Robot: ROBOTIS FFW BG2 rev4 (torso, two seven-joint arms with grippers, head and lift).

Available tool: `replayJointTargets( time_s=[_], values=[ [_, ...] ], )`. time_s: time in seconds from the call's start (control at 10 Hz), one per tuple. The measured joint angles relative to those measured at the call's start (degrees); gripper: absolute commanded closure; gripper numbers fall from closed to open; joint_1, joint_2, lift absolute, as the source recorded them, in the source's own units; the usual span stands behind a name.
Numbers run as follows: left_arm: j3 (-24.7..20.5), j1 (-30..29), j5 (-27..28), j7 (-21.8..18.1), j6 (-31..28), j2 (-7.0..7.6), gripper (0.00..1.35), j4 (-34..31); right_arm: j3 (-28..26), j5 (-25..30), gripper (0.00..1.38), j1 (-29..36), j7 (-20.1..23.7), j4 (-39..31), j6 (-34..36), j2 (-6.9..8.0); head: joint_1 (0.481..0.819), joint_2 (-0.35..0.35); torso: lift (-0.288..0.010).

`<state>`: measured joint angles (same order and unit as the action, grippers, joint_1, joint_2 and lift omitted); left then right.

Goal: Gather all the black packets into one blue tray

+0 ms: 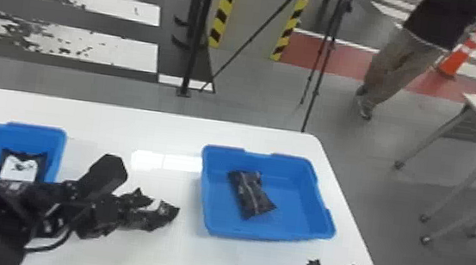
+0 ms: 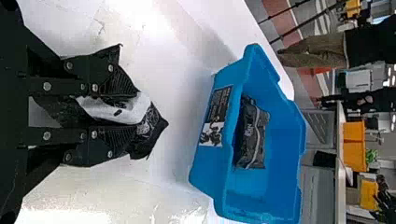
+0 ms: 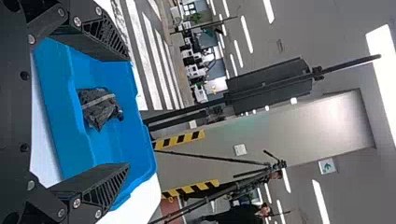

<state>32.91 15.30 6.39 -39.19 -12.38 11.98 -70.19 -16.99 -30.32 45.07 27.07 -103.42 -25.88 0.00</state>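
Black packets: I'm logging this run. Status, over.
Left gripper shut on a packet, left of right tray. Right gripper open, by that tray's near side. Another packet inside, more in left tray. Right tray's wall ahead, likely needs clearing.

Black fingers point(image 3: 112, 32), silver screws, black cable

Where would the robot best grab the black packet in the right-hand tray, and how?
Probably across its middle, from above, the right pincer closing on its long sides. The black packet is longer than wide and lies inside the right-hand tray, whose walls would likely hinder a sideways approach.
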Motion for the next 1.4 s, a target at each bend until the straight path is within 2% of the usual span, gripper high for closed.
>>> replayJointTargets(
  time_s=[0.2, 0.4, 0.6, 0.8, 1.0, 1.2, 1.3, 1.4],
  values=[
    [-2.62, -1.38, -0.23, -0.64, 4.11, 0.06, 1.21, -0.06, 0.08, -0.29, 0.22, 0.14, 0.01, 0.13, 0.00, 0.00, 0.695, -0.350, -0.110],
    [-9.64, -3.84, -0.84, -3.74, 9.09, 0.11, 1.21, -3.27, 0.09, -0.55, 0.22, 0.24, 0.25, 0.13, 0.00, 0.00, 0.695, -0.350, -0.110],
    [-18.83, -9.26, -0.99, -5.84, 12.03, 0.54, 1.21, -13.47, 0.12, -0.73, 0.22, 0.34, 0.32, 0.13, 0.00, 0.00, 0.695, -0.350, -0.110],
    [-30.45, -18.62, 1.08, -6.41, 10.84, 0.89, 1.21, -27.43, 0.41, -0.66, 0.22, 0.13, 0.35, 0.15, 0.00, 0.00, 0.695, -0.338, -0.110],
    [-41.93, -27.77, 1.75, -6.46, 10.00, 0.94, 1.21, -36.88, 0.80, -0.64, 0.22, -0.09, 0.35, 0.62, 0.00, 0.00, 0.695, -0.205, -0.110],
    [-50.11, -32.22, 2.76, -6.87, 11.17, 0.89, 1.17, -38.50, 1.40, -0.69, 0.22, -0.70, 0.35, 1.15, 0.00, 0.00, 0.695, -0.092, -0.110],
    [-53.25, -33.31, 4.04, -6.75, 11.98, 0.86, 0.67, -38.51, 1.75, -0.72, 0.22, -1.08, 0.35, 1.44, 0.00, 0.00, 0.695, -0.063, -0.110],
    [-55.53, -33.59, 5.97, -6.21, 12.86, 0.88, 0.10, -37.74, 1.98, -0.74, 0.22, -1.37, 0.35, 1.69, 0.00, 0.00, 0.695, -0.013, -0.110]
  ],
)
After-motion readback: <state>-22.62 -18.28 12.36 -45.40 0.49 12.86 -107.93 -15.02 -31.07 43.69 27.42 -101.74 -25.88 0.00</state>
